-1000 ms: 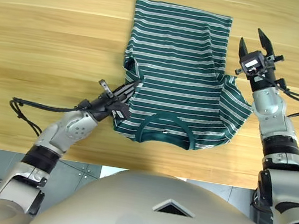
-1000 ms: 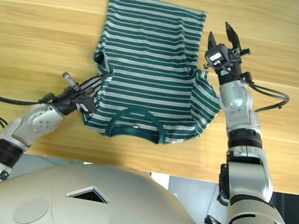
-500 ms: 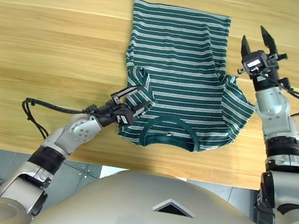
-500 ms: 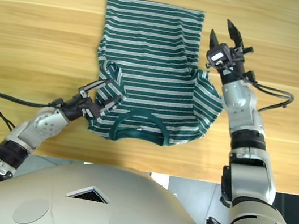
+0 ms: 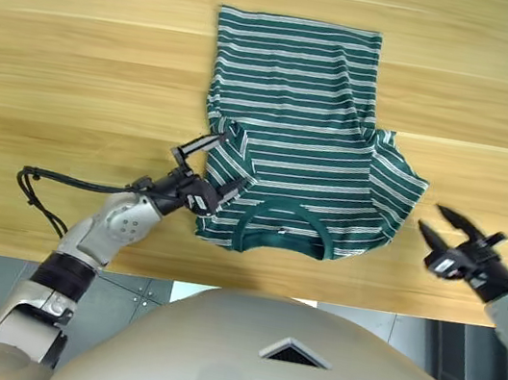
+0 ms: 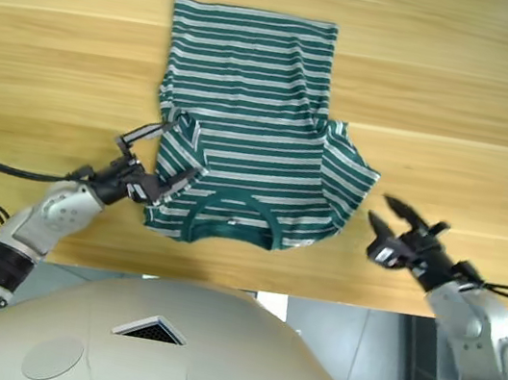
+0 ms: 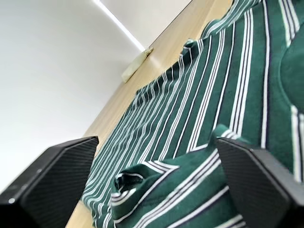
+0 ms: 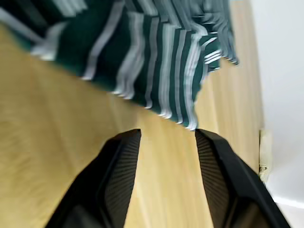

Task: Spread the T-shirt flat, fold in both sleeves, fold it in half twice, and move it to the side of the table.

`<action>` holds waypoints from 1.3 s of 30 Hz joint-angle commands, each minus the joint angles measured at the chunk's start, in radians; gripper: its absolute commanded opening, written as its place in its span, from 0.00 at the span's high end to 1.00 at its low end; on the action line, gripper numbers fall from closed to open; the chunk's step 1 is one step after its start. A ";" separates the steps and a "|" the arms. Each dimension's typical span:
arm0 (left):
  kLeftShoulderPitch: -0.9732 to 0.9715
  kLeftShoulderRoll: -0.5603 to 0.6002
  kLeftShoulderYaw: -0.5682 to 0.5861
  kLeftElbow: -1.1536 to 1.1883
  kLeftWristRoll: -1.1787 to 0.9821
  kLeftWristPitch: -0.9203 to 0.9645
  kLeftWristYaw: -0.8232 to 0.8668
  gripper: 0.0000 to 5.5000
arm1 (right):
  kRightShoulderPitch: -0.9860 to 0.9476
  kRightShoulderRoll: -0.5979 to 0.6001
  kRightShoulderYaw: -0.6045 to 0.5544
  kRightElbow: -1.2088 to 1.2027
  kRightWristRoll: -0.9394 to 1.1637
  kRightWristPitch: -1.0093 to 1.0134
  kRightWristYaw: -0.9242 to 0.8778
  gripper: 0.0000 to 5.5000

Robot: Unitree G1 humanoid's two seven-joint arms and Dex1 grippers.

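A green T-shirt (image 5: 297, 109) with white stripes lies on the wooden table (image 5: 83, 44), its collar (image 5: 281, 232) toward the front edge. The left sleeve (image 5: 233, 152) is folded in over the body, and the right sleeve (image 5: 396, 185) sticks out to the side. My left gripper (image 5: 211, 168) stands open at the folded left sleeve and shoulder; in the left wrist view its fingers (image 7: 47, 175) flank the striped cloth (image 7: 190, 123). My right gripper (image 5: 432, 221) is open just above the table, right of the right sleeve near the front edge, with the sleeve's hem (image 8: 156, 71) ahead of it.
Bare wood lies to the left and right of the shirt and behind it. The table's front edge (image 5: 123, 271) runs just below the collar, close to both grippers. A black cable (image 5: 50, 185) loops off my left wrist over the table.
The left sleeve went from held at the shoulder to folded over the body, and the left gripper opened. The right arm swung back from beside the right sleeve to the front edge.
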 commanded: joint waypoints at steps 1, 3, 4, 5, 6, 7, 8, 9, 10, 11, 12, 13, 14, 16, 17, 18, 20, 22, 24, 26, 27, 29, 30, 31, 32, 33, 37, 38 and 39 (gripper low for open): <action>0.026 0.007 0.012 -0.077 -0.032 0.001 -0.034 0.17 | 0.030 0.007 -0.003 -0.048 -0.082 0.063 0.001 0.61; 0.034 0.014 0.026 -0.101 -0.051 -0.009 -0.040 0.17 | 0.004 0.020 0.031 -0.031 -0.095 0.073 -0.004 0.61; 0.035 0.014 0.029 -0.107 -0.057 -0.013 -0.044 0.17 | -0.018 0.025 0.048 -0.015 -0.104 0.077 -0.009 0.61; 0.034 0.012 0.031 -0.110 -0.060 -0.020 -0.044 0.17 | -0.055 0.030 0.067 0.012 -0.126 0.086 -0.023 0.61; 0.030 0.008 0.034 -0.111 -0.058 -0.024 -0.042 0.17 | -0.089 0.035 0.082 0.039 -0.143 0.094 -0.040 0.61; 0.027 0.007 0.036 -0.111 -0.053 -0.024 -0.043 0.17 | -0.126 0.041 0.096 0.066 -0.157 0.102 -0.060 0.61; 0.024 0.005 0.037 -0.110 -0.051 -0.025 -0.044 0.17 | -0.153 0.043 0.106 0.088 -0.167 0.106 -0.076 0.61; 0.022 0.000 0.041 -0.111 -0.051 -0.029 -0.041 0.17 | -0.182 0.045 0.118 0.113 -0.174 0.108 -0.094 0.61; 0.020 -0.004 0.042 -0.112 -0.053 -0.033 -0.041 0.17 | -0.210 0.048 0.129 0.137 -0.184 0.111 -0.111 0.61; 0.020 -0.009 0.043 -0.115 -0.056 -0.037 -0.038 0.17 | -0.234 0.051 0.142 0.159 -0.191 0.113 -0.128 0.61; 0.019 -0.013 0.044 -0.117 -0.060 -0.039 -0.037 0.17 | -0.255 0.054 0.157 0.178 -0.197 0.113 -0.142 0.61; 0.017 -0.015 0.045 -0.116 -0.062 -0.041 -0.039 0.17 | -0.266 0.056 0.168 0.190 -0.199 0.111 -0.151 0.61; 0.017 -0.017 0.048 -0.115 -0.061 -0.041 -0.038 0.17 | -0.273 0.057 0.180 0.198 -0.199 0.108 -0.158 0.61; 0.020 -0.021 0.054 -0.116 -0.059 -0.043 -0.036 0.17 | -0.283 0.054 0.200 0.210 -0.193 0.097 -0.165 0.61; 0.021 -0.025 0.057 -0.117 -0.058 -0.044 -0.033 0.17 | -0.287 0.051 0.208 0.214 -0.191 0.092 -0.168 0.61; 0.021 -0.028 0.059 -0.117 -0.056 -0.046 -0.030 0.17 | -0.291 0.048 0.217 0.220 -0.191 0.087 -0.170 0.61; 0.019 -0.034 0.059 -0.116 -0.054 -0.047 -0.030 0.17 | -0.294 0.044 0.234 0.228 -0.186 0.076 -0.170 0.61; 0.018 -0.038 0.059 -0.116 -0.054 -0.048 -0.032 0.17 | -0.292 0.041 0.245 0.227 -0.181 0.070 -0.169 0.61; 0.019 -0.039 0.063 -0.114 -0.051 -0.049 -0.031 0.17 | -0.297 0.038 0.253 0.234 -0.182 0.070 -0.175 0.65; 0.019 -0.040 0.068 -0.113 -0.047 -0.050 -0.028 0.17 | -0.303 0.037 0.260 0.246 -0.185 0.072 -0.184 0.72; 0.020 -0.040 0.072 -0.114 -0.045 -0.051 -0.026 0.17 | -0.306 0.036 0.263 0.251 -0.185 0.073 -0.188 0.75; 0.022 -0.040 0.078 -0.120 -0.050 -0.052 -0.025 0.17 | -0.307 0.034 0.267 0.256 -0.184 0.074 -0.193 0.83; 0.022 -0.040 0.081 -0.122 -0.051 -0.054 -0.025 0.17 | -0.307 0.033 0.269 0.258 -0.184 0.074 -0.195 0.86; 0.023 -0.042 0.084 -0.123 -0.051 -0.055 -0.025 0.17 | -0.310 0.033 0.271 0.263 -0.185 0.074 -0.197 0.88; 0.023 -0.044 0.086 -0.123 -0.050 -0.055 -0.025 0.17 | -0.312 0.033 0.273 0.266 -0.185 0.074 -0.199 0.91; 0.023 -0.045 0.088 -0.123 -0.050 -0.056 -0.026 0.17 | -0.313 0.033 0.274 0.269 -0.186 0.074 -0.202 0.94; 0.021 -0.047 0.096 -0.123 -0.049 -0.057 -0.025 0.17 | -0.318 0.033 0.283 0.281 -0.188 0.072 -0.215 1.00; 0.020 -0.047 0.098 -0.123 -0.049 -0.058 -0.024 0.17 | -0.320 0.034 0.284 0.283 -0.188 0.070 -0.219 1.00; 0.019 -0.047 0.100 -0.122 -0.049 -0.058 -0.024 0.17 | -0.322 0.034 0.285 0.285 -0.188 0.069 -0.222 1.00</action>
